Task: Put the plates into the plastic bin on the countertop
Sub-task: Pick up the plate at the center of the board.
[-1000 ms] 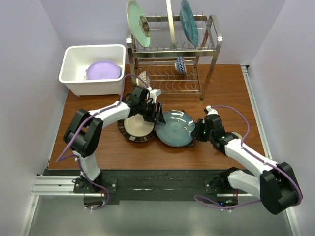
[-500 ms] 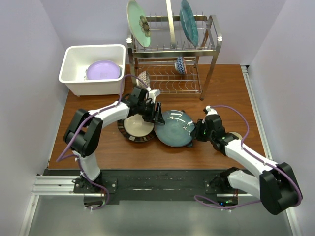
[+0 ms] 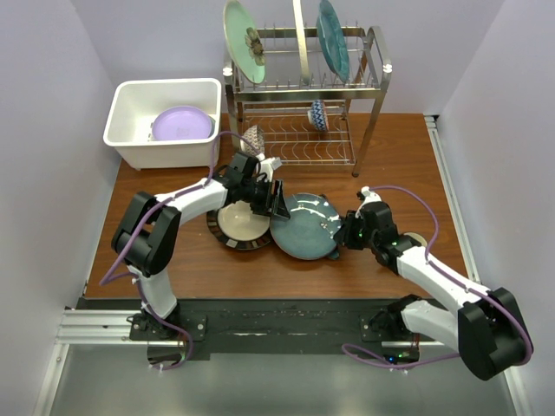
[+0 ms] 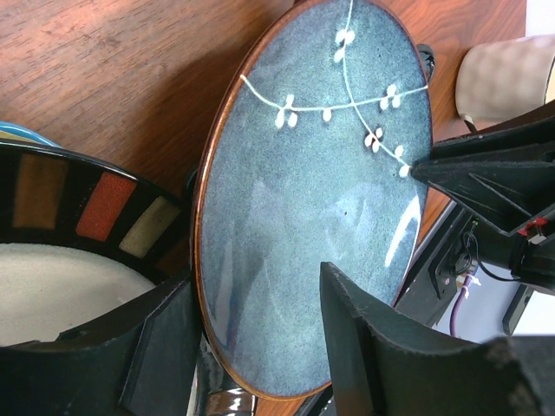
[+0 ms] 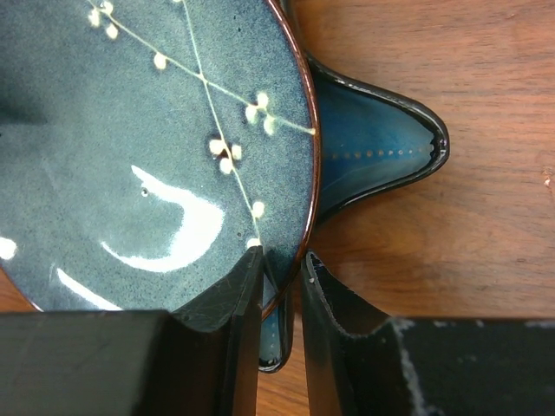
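Overhead, the teal plate [image 3: 303, 227] sat mid-table, well apart from the plastic bin [image 3: 119, 108]. From the left wrist, the left gripper [image 4: 257, 282] stood half open astride its rim, contact unclear. From the right wrist, the right gripper [image 5: 282, 258] pinched the opposite rim. That thin edge hold could slip, dropping it onto the star-shaped plate [image 5: 373, 147], mostly hidden beneath.

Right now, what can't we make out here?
- Star-shaped plate: the right wrist view shows only one point and the tip of another; the teal plate covers most of the rest.
- Striped plate: cut off by the left wrist frame edge; overhead, the left gripper overlaps it.
- Lavender plate in the bin: overhead only, too small for detail.
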Robot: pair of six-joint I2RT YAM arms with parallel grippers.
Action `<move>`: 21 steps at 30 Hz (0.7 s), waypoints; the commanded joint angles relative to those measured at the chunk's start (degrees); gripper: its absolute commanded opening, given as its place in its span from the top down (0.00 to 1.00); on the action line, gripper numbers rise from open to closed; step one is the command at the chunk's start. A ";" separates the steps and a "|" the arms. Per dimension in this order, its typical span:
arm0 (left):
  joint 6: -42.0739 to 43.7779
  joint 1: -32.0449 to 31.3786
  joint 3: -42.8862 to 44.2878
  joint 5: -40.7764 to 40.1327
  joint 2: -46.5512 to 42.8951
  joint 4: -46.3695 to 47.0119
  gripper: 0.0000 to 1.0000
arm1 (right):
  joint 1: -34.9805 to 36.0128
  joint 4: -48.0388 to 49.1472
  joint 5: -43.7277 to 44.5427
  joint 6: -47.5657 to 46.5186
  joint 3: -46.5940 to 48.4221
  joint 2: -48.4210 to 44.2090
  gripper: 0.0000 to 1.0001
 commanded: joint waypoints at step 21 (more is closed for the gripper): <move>-0.84 -4.39 1.57 13.42 -0.87 3.13 0.49 | 1.39 16.02 -13.62 -0.42 -0.64 -6.21 0.73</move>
